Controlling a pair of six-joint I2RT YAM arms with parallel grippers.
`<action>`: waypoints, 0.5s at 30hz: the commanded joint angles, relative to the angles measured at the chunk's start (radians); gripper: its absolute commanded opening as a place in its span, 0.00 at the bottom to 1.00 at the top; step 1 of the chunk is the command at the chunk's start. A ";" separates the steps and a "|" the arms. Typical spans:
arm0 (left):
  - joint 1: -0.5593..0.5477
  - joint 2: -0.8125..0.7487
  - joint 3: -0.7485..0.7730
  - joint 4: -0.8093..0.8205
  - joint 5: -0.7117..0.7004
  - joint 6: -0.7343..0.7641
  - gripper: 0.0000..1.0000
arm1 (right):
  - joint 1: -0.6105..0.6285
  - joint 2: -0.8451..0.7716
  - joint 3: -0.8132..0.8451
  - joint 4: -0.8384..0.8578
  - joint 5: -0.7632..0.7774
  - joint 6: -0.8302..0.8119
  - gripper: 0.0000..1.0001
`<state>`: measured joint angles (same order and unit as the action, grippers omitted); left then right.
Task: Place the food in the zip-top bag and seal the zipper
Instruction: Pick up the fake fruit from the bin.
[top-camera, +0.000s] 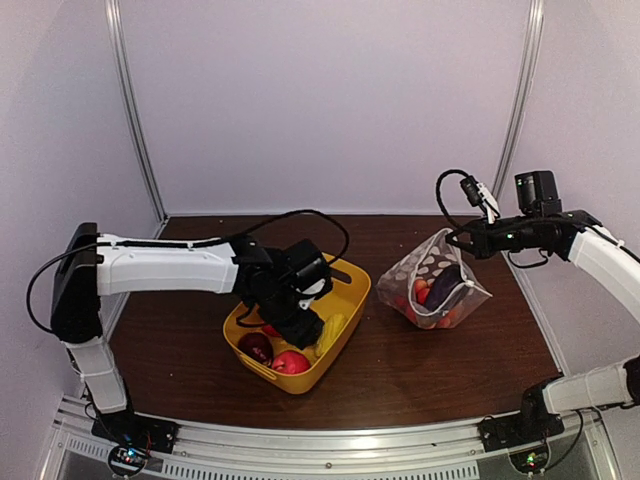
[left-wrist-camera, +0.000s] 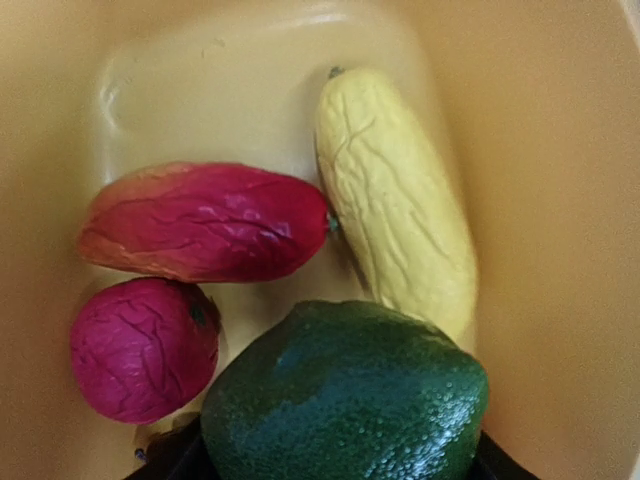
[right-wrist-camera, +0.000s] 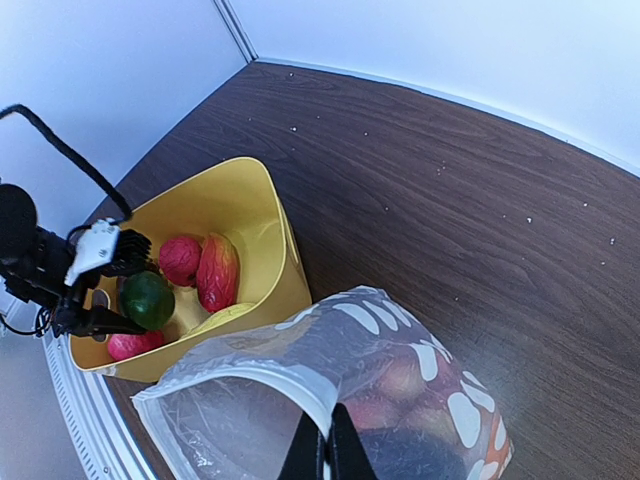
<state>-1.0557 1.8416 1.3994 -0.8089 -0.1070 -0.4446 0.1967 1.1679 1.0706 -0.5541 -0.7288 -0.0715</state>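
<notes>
Left fingers (top-camera: 304, 328) are down in the yellow tub (right-wrist-camera: 270, 230), set wide either side of the green piece (left-wrist-camera: 345, 400). Can't tell if they're pressing it yet. Best bet is to close square on its fattest part, since it looks round and slick. Then lift straight up over the tub wall and carry it toward 3 o'clock to the bag (top-camera: 425, 268).

Right fingers (right-wrist-camera: 325, 455) are pinched shut on the bag's mouth edge and hold it up. The zipper (right-wrist-camera: 240, 371) is unsealed. Red and dark purple food (top-camera: 432, 290) is already inside.

In the wrist view the yellow piece (left-wrist-camera: 395, 190) lies just beside the green one at 1 o'clock. The long red piece (left-wrist-camera: 205, 220) is at 11 and the round magenta piece (left-wrist-camera: 145, 345) at 9. Any of them could get nudged or dragged up. Only one side of the mouth is held, so it may sag. The bag sits on the dark surface (right-wrist-camera: 450, 200) near the tub.
</notes>
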 joint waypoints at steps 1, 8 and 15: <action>-0.005 -0.128 0.069 -0.057 0.101 0.041 0.56 | 0.006 -0.024 -0.009 0.005 0.014 0.002 0.00; -0.007 -0.160 0.192 0.017 0.237 0.050 0.54 | 0.005 -0.013 0.017 0.006 0.033 0.019 0.00; -0.040 -0.132 0.219 0.549 0.543 -0.071 0.52 | 0.011 0.016 0.058 -0.002 0.051 0.055 0.00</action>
<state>-1.0744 1.6840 1.5673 -0.6174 0.2268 -0.4324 0.1970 1.1713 1.0805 -0.5598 -0.7017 -0.0498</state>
